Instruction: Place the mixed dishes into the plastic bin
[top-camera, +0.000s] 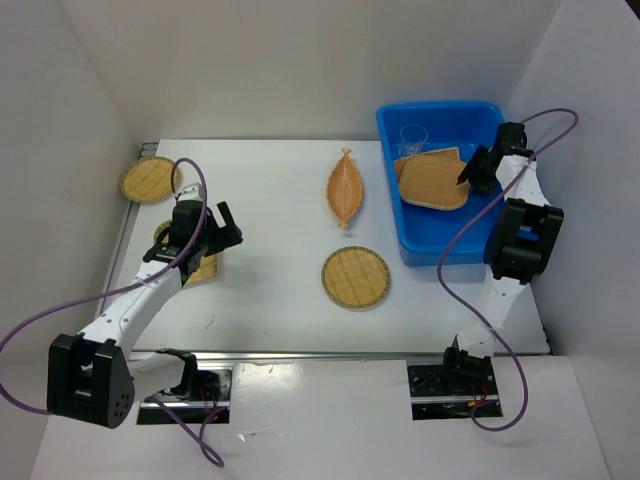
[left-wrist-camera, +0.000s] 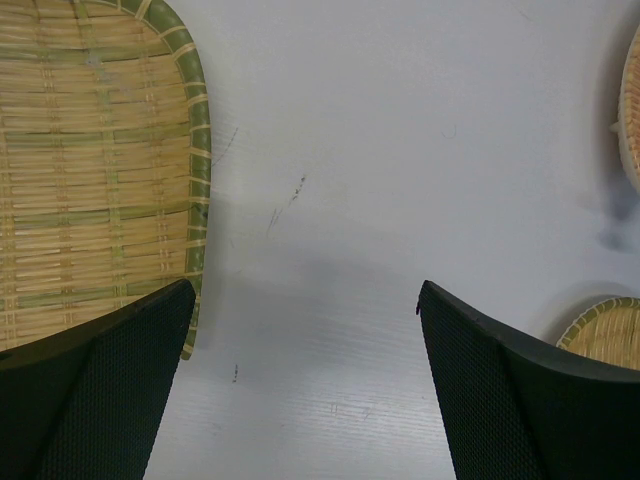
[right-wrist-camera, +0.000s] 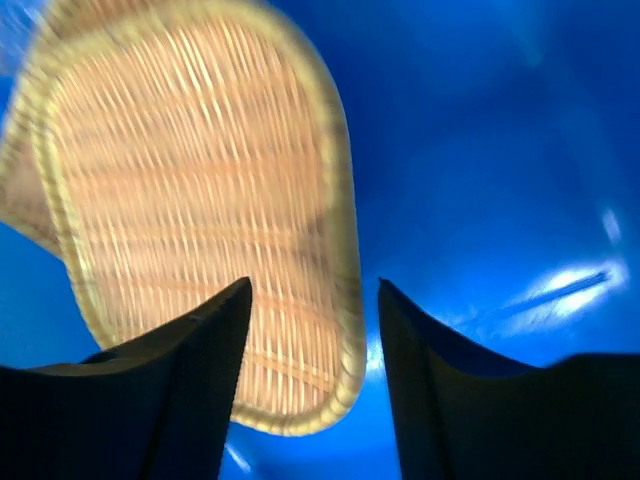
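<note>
Table (top-camera: 280, 200): white, bin (top-camera: 440, 255) far right.
Right claw (top-camera: 468, 172): released, above tray (top-camera: 435, 182) inside bin, beside cup (top-camera: 413, 137).
Left claw (top-camera: 232, 226): released, well left of bin; square tray (left-wrist-camera: 90, 170) just beside, farther from bin.

in my left wrist view the green-rimmed tan woven-bamboo tray (left-wrist-camera: 100, 170) runs off the top and left edges, and a finger (left-wrist-camera: 90, 400) of my left pincer (left-wrist-camera: 305, 287) covers its near corner; from above, that pincer hides most of it. at the right edge only a sliver of a pale woven tray (left-wrist-camera: 633, 110) shows, and a round green-rimmed bamboo tray (left-wrist-camera: 610, 335) is cut off there too. at my right pincer (right-wrist-camera: 313, 282) the rounded-square tan bamboo tray (right-wrist-camera: 200, 200) is smeared with blur — whether i touch it, i can't tell — and the bright blue plastic bin (right-wrist-camera: 500, 150) overflows every edge. the small clear plastic cup (top-camera: 413, 137) is too faint for detail.
</note>
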